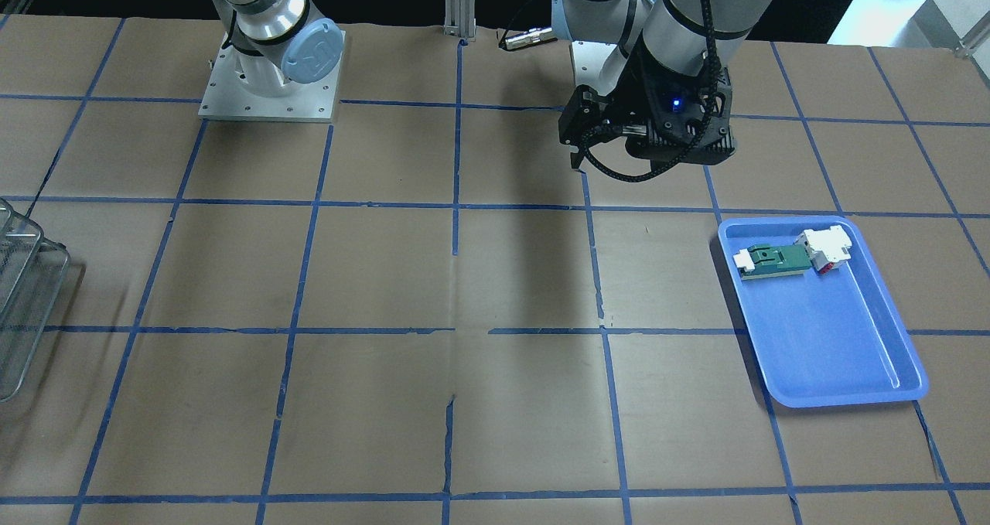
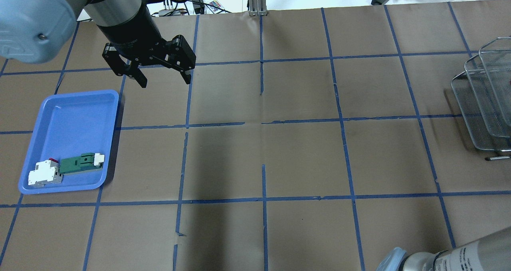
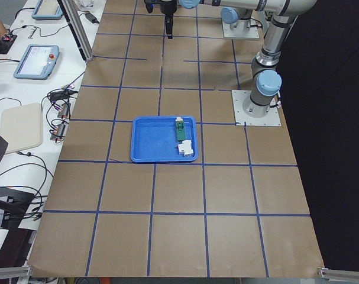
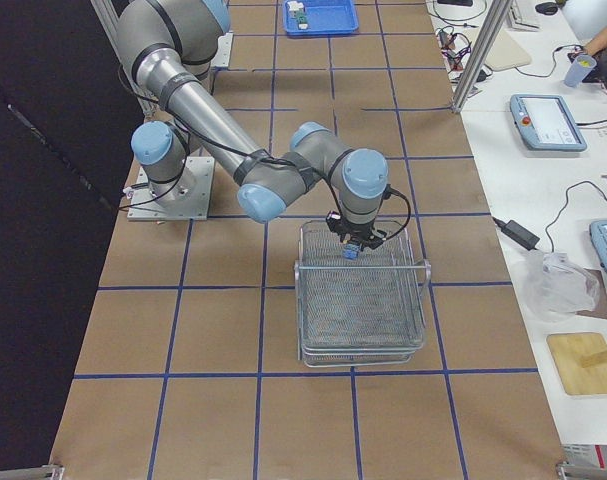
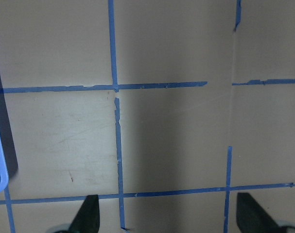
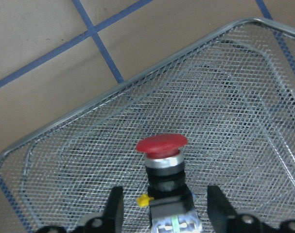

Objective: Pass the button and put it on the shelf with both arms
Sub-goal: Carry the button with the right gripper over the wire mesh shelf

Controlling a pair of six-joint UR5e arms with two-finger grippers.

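In the right wrist view the button (image 6: 165, 165) sits at the lower centre of the frame, its red cap pointing up the picture and its black collar and clear block below it, with the mesh of the shelf (image 6: 244, 97) spread behind it. The right gripper (image 6: 165, 190) has a finger on either side of the button's body, and a gap shows on both sides, so the jaws are apart and not clamped on it. The button seems to rest on the mesh, though this angle does not make that certain. In the right side view the right arm (image 4: 283, 180) bends down over the far end of the shelf (image 4: 363, 310), near the middle of the frame. In the overhead view the left gripper (image 2: 164, 81) hangs at the upper left with its jaws wide apart and nothing between them, above the brown table (image 2: 303, 151) and just beyond the far right corner of the blue tray (image 2: 76, 115). A green-and-white part (image 2: 80, 163) and a white block (image 2: 44, 173) lie touching each other along the tray's lower edge. The shelf (image 2: 479, 103) stands at the far right edge of that view, well apart from the tray.
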